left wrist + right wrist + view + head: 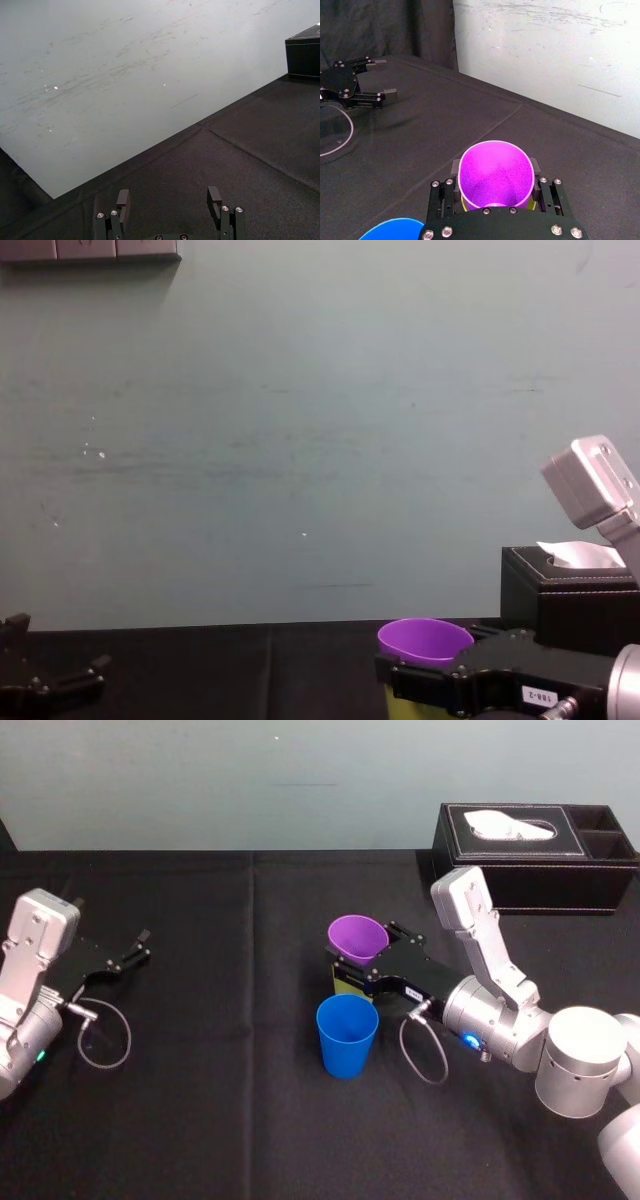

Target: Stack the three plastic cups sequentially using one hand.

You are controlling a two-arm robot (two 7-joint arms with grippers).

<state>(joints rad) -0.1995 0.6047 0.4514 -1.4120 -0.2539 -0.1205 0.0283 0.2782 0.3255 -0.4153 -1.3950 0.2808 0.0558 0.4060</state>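
We work on a black table, with a tissue box at its far right corner, well apart from the cups. The right tool reaches toward the table's middle, its fingers closed on the purple cup from both sides. The left tool rests open and empty by the left edge.

The purple cup leans, its base set inside the green cup, which stands below the tool. The blue cup stands upright just beside them, toward the near edge.

We judge the purple cup not yet fully seated. Released while leaning, it could wedge crooked or tip the light green cup over. If the fingers drag on opening, both cups may lift or topple. The blue cup stands so close to the tool's body that a careless sideways move could knock it down.
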